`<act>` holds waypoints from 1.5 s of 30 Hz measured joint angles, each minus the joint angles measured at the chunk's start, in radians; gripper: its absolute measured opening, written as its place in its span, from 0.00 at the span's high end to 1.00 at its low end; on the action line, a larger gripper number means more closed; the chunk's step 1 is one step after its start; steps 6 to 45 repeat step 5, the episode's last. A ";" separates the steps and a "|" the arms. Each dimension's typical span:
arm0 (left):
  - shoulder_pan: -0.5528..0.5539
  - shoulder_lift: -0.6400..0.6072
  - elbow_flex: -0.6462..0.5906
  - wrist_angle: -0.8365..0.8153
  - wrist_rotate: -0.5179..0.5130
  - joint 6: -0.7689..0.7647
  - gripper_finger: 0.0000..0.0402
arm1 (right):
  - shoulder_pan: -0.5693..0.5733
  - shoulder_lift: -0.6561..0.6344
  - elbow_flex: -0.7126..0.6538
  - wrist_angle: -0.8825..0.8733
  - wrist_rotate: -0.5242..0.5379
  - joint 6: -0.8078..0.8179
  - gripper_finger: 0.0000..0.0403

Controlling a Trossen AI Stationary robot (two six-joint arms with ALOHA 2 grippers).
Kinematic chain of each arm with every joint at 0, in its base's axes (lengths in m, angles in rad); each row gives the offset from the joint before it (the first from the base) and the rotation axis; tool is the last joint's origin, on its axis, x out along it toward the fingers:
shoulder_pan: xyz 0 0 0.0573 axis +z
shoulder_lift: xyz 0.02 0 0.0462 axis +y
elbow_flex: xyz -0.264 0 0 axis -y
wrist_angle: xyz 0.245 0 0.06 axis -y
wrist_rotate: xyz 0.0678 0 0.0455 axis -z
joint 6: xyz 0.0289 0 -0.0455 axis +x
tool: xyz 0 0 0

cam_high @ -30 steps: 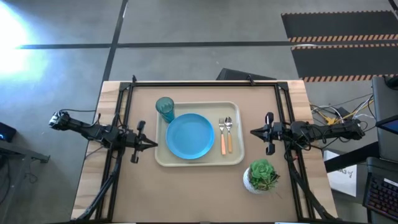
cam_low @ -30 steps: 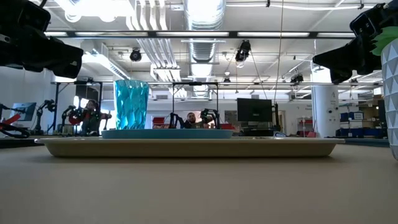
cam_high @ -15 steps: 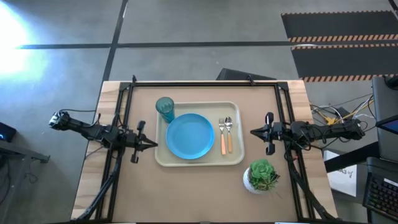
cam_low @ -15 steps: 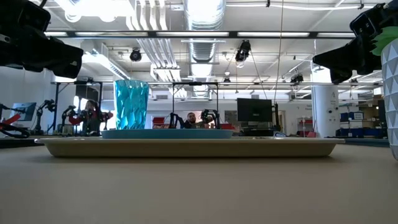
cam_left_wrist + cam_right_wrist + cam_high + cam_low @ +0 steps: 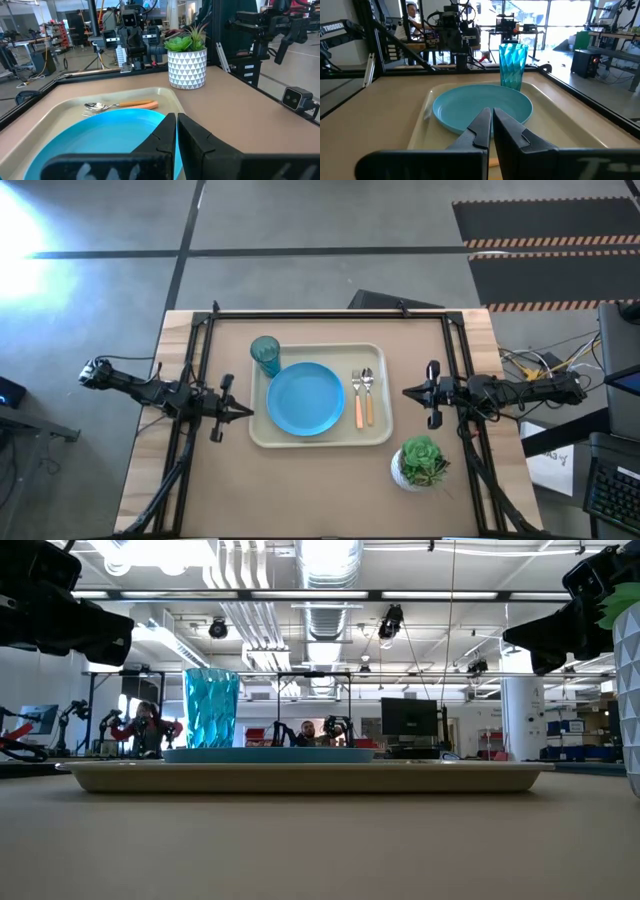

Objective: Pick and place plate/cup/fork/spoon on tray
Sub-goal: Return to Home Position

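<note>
The cream tray (image 5: pixel 260 435) lies mid-table. On it lie the sky-blue plate (image 5: pixel 305 399), the teal cup (image 5: pixel 265 355) upright at its far left corner, and the orange-handled fork (image 5: pixel 358 402) and spoon (image 5: pixel 368 398) side by side to the plate's right. My left gripper (image 5: pixel 245 413) is shut and empty, above the table just left of the tray. My right gripper (image 5: pixel 408 392) is shut and empty, just right of the tray. In the wrist views the shut fingers show with the plate beyond them (image 5: pixel 175 125) (image 5: pixel 490 117).
A green plant in a white patterned pot (image 5: pixel 420 463) stands on the table near the tray's near right corner. Black frame rails (image 5: pixel 330 312) run along the table's far, left and right sides. People show in the room beyond the table (image 5: pixel 145 725).
</note>
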 joint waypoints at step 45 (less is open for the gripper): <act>0.000 0.000 0.000 0.000 0.000 0.000 1.00 | 0.000 0.000 0.000 0.000 0.000 0.000 0.98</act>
